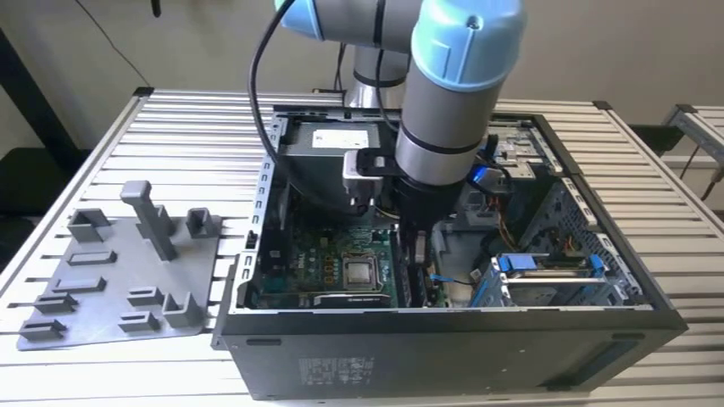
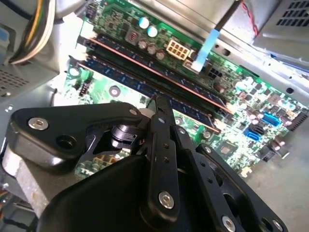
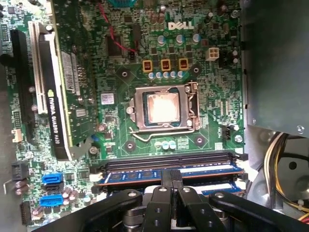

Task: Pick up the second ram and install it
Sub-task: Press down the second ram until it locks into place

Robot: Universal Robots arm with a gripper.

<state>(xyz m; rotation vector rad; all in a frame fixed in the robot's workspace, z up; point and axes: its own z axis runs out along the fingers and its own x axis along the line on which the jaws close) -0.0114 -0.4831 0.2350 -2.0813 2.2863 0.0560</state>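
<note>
Reaching down into the open black metal computer case (image 1: 453, 356), the grey and pale-blue robot arm (image 1: 447, 102) has its black claw (image 3: 171, 180) low over the large green motherboard (image 3: 145, 96). In both wrist views the claw's two slim black fingers (image 2: 161, 121) are drawn together, almost touching, with their tips at the top edge of the second ram (image 3: 145, 175), a slim dark memory stick with a blue label that stands on edge in one of the long black memory slots. The fingers meet about midway along the stick; they do not pinch it, but whether they press on it I cannot tell.

In the second wrist view another long dark stick with a copper-coloured edge (image 2: 159, 72) lies in the neighbouring slot, parallel and just beside the first. In the first wrist view an empty black slot (image 3: 164, 158) runs alongside, between the ram and the square silver processor socket (image 3: 163, 107) (its metal frame shut over a bright plate). A green expansion card (image 3: 60, 96) stands upright along the board's left side in the first wrist view.

In the exterior view the case rests on a slatted white metal tabletop (image 1: 192, 127). A grey plastic tray with upright posts (image 1: 125, 263) lies on the tabletop just beside the case, toward the exterior view's left.
</note>
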